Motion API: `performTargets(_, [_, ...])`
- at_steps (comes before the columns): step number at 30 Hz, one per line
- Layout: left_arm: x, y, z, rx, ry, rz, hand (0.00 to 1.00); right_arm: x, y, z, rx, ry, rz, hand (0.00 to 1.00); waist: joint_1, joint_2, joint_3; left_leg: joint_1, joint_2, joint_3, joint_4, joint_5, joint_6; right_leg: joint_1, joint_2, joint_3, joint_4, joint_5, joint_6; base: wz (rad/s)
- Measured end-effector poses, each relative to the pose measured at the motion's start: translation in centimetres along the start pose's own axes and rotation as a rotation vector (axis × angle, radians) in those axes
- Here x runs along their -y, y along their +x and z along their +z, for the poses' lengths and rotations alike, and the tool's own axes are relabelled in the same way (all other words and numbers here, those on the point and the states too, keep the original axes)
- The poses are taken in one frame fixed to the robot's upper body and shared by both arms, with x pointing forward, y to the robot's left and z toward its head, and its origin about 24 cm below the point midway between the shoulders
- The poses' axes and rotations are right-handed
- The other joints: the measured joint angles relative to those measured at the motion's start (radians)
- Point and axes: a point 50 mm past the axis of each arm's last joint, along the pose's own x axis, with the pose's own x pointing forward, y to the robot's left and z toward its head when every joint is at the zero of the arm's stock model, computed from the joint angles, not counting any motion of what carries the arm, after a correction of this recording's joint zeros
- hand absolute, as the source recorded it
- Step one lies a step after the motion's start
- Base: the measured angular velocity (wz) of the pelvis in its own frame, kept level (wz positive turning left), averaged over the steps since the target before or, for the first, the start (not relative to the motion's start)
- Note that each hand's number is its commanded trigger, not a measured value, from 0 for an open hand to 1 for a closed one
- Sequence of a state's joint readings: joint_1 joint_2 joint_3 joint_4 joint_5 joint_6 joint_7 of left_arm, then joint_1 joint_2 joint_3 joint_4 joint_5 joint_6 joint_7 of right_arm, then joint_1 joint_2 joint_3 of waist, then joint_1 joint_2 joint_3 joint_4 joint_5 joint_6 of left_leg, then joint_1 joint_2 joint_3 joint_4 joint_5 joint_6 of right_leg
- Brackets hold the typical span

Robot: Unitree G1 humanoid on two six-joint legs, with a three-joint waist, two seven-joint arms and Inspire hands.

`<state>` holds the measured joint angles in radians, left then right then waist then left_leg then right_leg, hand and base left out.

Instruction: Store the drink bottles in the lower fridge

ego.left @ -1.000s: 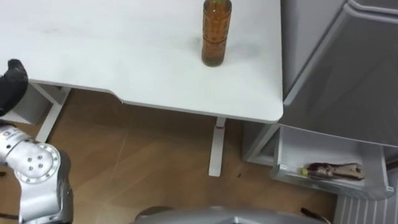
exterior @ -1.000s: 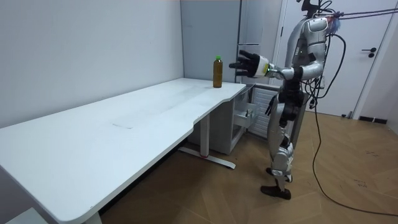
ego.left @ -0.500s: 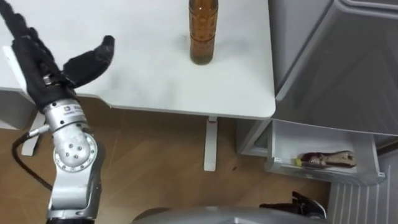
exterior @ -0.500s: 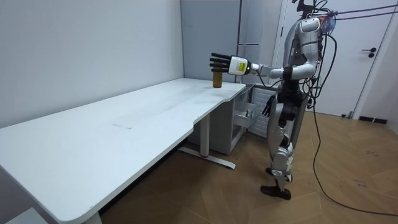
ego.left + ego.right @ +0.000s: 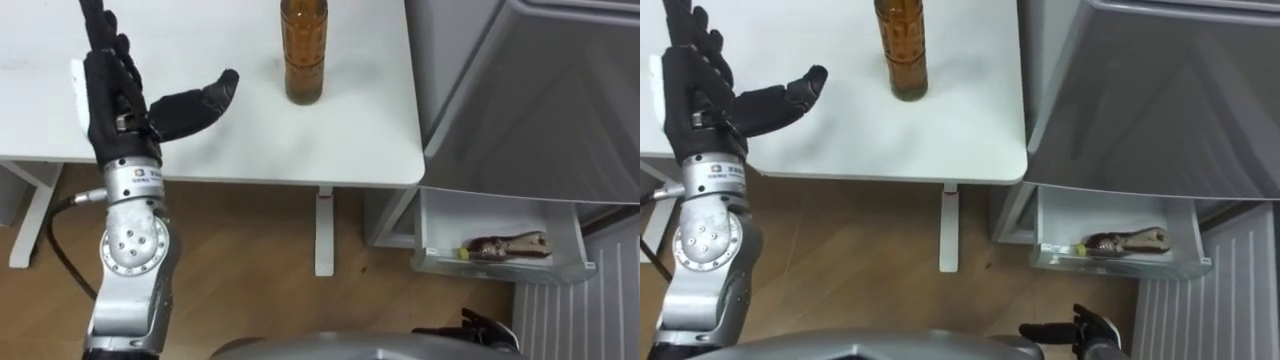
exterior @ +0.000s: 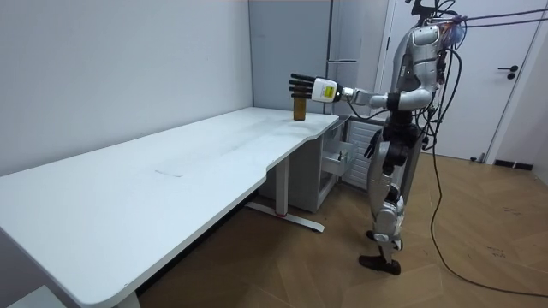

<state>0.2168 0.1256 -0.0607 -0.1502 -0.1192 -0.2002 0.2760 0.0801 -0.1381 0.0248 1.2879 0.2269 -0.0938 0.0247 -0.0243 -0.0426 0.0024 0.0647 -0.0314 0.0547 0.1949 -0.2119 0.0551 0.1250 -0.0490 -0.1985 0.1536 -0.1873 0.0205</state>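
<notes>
Left hand [image 5: 122, 98] spread open over worktop [image 5: 350, 145], apart from bottle [image 5: 304, 52] near right edge; fridge [image 5: 520, 110] beside, drawer [image 5: 500, 268] open.

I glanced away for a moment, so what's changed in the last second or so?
The left hand has moved from beside the table to hover over it, fingers straight, thumb pointing toward the bottle without touching it. Nothing was grasped. The bottle stands where it was, the lower fridge drawer is open as before, and the right hand hangs low.
</notes>
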Motion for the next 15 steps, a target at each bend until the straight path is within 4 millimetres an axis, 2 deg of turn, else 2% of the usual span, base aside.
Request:
performTargets(4, [0.4,-0.1,-1.6,-0.101,-0.049,-0.031,0.00,0.0,0.0,0.0,0.000,-0.003,0.001,0.00,-0.011,0.001,0.0014,0.000,0.000,0.000,0.002,0.000,0.000,0.007,0.000,-0.002,0.000,0.001,-0.001,0.00])
performTargets(13, [0.4,-0.2,-2.1,-0.142,-0.098,-0.039,0.00,-0.3,0.1,0.3,0.008,-0.001,0.007,0.00,-0.028,0.008,0.0054,0.002,0.001,0.004,0.001,0.000,0.000,0.002,0.001,0.008,0.000,0.001,-0.001,0.00])
performTargets(15, [0.6,0.1,-1.9,-0.130,-0.101,-0.042,0.00,-0.3,0.1,0.5,0.012,-0.001,0.007,0.00,-0.028,0.012,0.0088,0.001,0.002,0.009,0.002,0.000,0.000,0.001,0.001,0.011,0.000,0.001,-0.001,-0.05])
